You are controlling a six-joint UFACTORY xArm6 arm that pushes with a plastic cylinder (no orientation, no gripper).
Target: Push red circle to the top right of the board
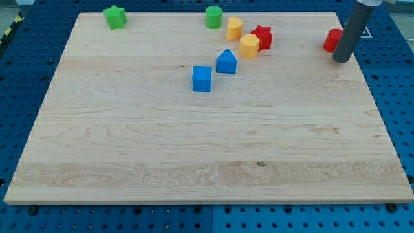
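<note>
Where the board (194, 162) meets its top right, my tip (341, 59) touches the red circle (332, 40); no claw shows.

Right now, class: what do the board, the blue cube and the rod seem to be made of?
Board: light wood, matte, with visible grain lines and joined planks.
Blue cube: probably painted wood or plastic; even, saturated colour, no grain showing.
Rod, ending at my tip: dark, smooth, likely metal or plastic; faint sheen along its length. It stands against the red circle on that block's right.
</note>
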